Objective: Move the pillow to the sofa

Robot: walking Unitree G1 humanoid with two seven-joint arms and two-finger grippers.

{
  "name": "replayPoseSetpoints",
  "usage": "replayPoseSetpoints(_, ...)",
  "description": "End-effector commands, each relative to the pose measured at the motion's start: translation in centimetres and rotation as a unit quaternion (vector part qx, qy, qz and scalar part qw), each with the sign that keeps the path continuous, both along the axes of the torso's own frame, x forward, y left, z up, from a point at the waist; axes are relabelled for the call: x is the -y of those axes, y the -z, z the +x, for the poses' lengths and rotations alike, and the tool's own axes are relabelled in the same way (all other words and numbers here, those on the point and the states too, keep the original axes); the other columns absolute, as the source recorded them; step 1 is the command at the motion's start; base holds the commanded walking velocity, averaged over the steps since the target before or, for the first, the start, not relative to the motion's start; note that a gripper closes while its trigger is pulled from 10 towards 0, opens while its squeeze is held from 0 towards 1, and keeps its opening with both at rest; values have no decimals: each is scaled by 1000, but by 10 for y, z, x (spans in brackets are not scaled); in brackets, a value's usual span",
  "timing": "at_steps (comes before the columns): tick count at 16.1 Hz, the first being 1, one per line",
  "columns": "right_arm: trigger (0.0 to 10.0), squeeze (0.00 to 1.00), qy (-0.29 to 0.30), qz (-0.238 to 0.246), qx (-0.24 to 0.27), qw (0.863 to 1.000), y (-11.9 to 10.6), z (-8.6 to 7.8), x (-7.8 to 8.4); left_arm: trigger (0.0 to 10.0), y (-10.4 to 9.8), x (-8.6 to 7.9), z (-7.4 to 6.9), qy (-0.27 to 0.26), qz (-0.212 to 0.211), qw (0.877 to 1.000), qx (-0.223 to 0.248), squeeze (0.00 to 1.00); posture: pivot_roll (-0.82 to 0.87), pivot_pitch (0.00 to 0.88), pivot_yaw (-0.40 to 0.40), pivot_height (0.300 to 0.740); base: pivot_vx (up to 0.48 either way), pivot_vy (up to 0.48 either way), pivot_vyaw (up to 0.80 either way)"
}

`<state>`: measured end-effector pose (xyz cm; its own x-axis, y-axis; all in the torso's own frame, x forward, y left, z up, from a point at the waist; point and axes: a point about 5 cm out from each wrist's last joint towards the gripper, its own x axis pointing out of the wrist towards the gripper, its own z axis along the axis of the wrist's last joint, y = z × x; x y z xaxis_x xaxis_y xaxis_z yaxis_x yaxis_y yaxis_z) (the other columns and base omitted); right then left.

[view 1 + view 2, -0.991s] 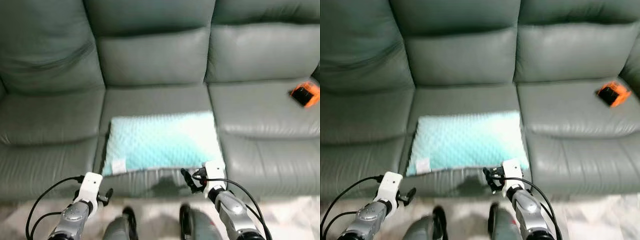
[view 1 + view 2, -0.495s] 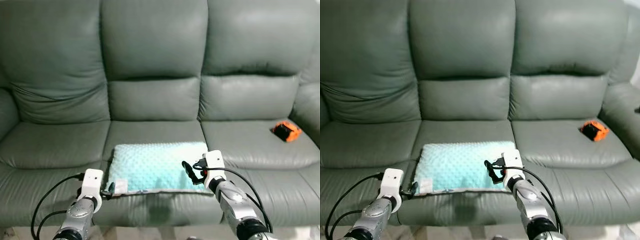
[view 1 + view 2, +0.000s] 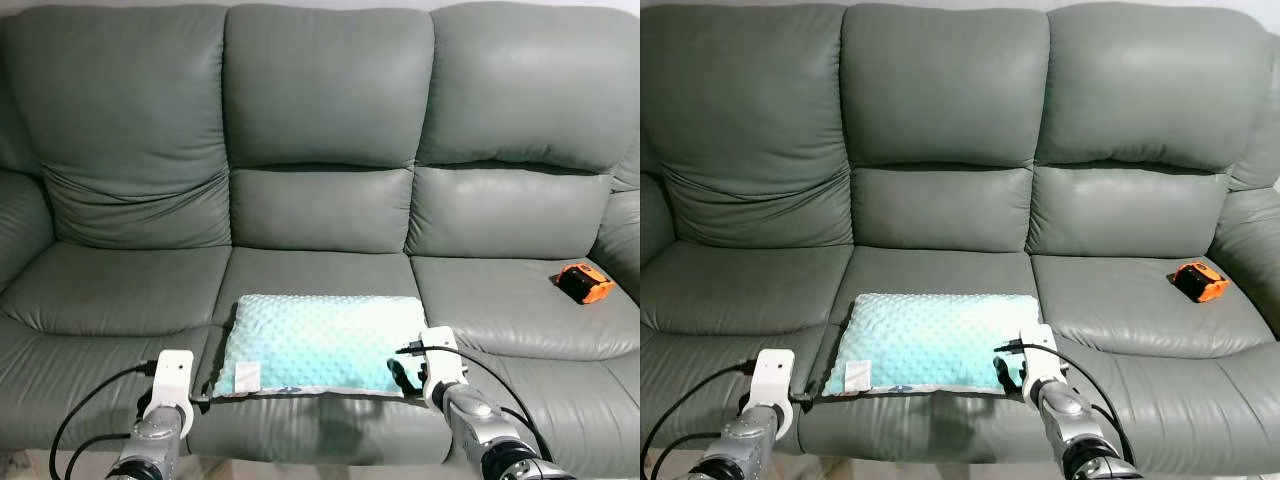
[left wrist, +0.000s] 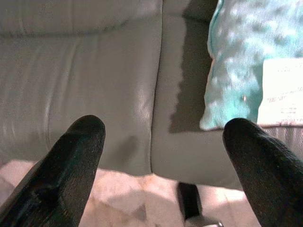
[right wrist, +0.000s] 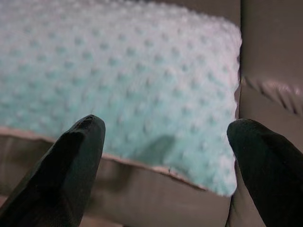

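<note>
Pillow (image 3: 318, 342) is lying flat on the middle seat of the sofa (image 3: 320, 150), near its front edge; left gripper (image 4: 163, 142) and right gripper (image 5: 165, 146) are hovering at its near corners, fingers spread, gripping nothing.

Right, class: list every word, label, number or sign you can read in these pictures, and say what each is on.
White rectangular tag on the dimpled mint-green fabric pillow: faint lines of print, too blurred to read.
Small orange and black object on the grey-green leather sofa: no readable marking.
Nothing else carries text.
</note>
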<state>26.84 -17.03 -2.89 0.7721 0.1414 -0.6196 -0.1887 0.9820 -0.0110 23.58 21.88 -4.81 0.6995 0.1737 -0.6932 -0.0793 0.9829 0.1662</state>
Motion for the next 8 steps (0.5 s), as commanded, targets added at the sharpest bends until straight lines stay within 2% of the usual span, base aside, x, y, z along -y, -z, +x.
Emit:
replayPoseSetpoints(1,10000,0,-4,9,-20,1000,6,-5,-7,10000,6,4,-6,-11,-8,1000,-21,0,-178,0,-24,740,0,0,0)
replayPoseSetpoints(3,10000,0,19,17,-21,999,3,-2,-2,10000,7,10,-6,8,-15,999,-27,0,-180,0,-25,740,0,0,0)
replayPoseSetpoints(4,10000,0,3,3,-28,1000,6,-5,-3,10000,7,10,-5,3,-23,999,-27,0,-179,0,-25,740,0,0,0)
replayPoseSetpoints(6,10000,0,31,24,-30,999,5,-4,-2,10000,10,10,-10,10,-26,999,-39,0,-178,0,-22,740,0,0,0)
replayPoseSetpoints(8,10000,0,30,26,-28,999,4,-2,-3,10000,11,8,-12,0,-30,999,-43,0,-179,0,-19,740,0,0,0)
